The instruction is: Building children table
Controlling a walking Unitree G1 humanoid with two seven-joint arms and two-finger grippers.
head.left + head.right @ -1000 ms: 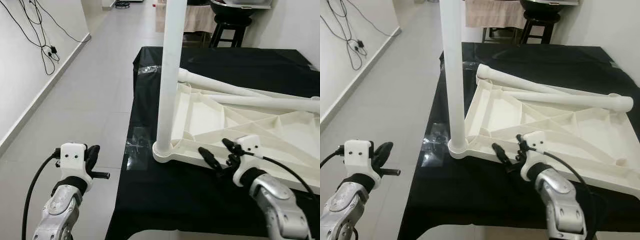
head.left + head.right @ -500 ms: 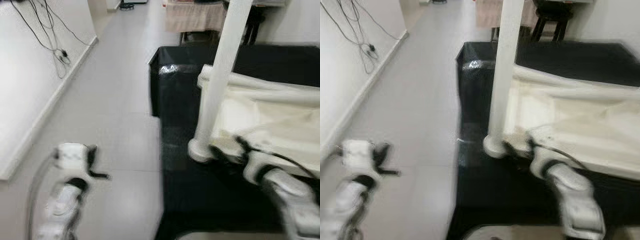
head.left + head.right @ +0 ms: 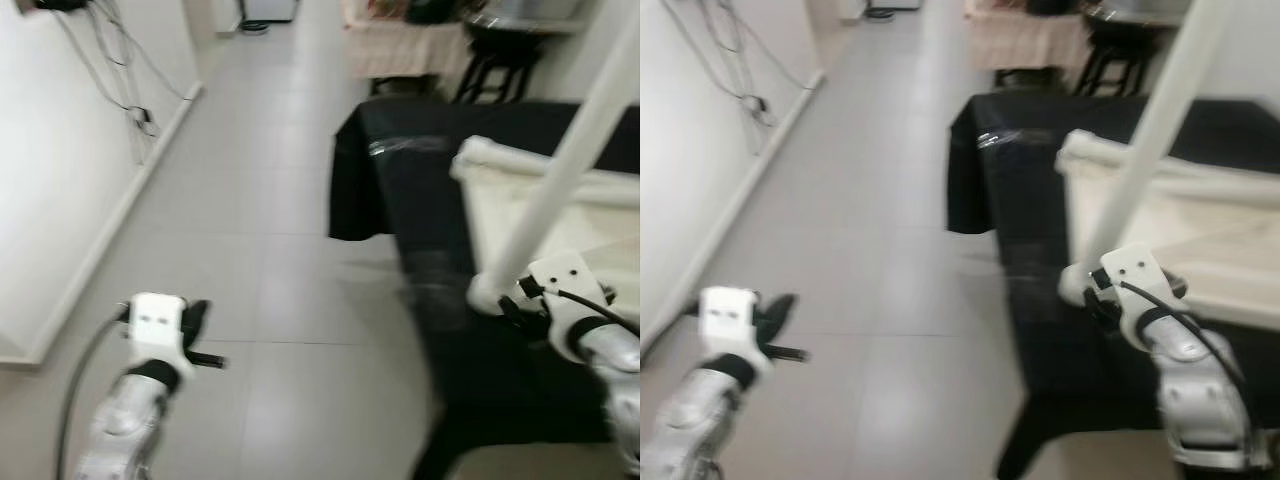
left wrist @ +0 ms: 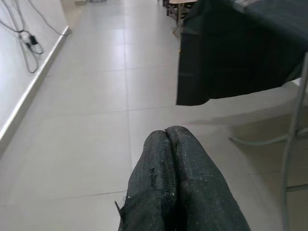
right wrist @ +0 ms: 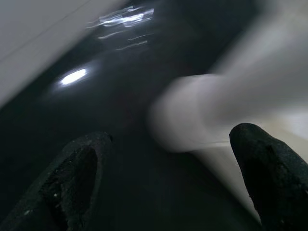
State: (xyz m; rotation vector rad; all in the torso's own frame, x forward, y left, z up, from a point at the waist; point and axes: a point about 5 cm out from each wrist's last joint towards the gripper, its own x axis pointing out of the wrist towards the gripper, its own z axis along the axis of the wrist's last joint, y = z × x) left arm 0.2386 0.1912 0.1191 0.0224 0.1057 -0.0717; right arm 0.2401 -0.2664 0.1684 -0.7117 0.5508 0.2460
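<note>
Grey floor tiles (image 3: pixel 250 260) run along a white wall with hanging cables (image 3: pixel 135 100), and the black-draped bench (image 3: pixel 420 160) stands to the robot's right in the blurred left eye view. On it lies the upturned white table top (image 3: pixel 560 215), with one table leg (image 3: pixel 560 170) standing upright at its near corner. The right end effector (image 3: pixel 520 308) hangs just beside that leg's foot; the left end effector (image 3: pixel 195 330) hangs over the floor, well apart from the bench. Right eye view: same layout, with a loose leg (image 3: pixel 1160 170) lying across the table top's far edge. Left wrist view: the left end effector's fingers (image 4: pixel 168 183) are pressed together, holding nothing. Right wrist view: the right end effector's fingers (image 5: pixel 77 168) are spread wide on either side of the leg's foot, not touching it. Judgement: moulded plastic, light and stiff but smooth, so prone to slip; the round leg near its foot is the best hold.
</note>
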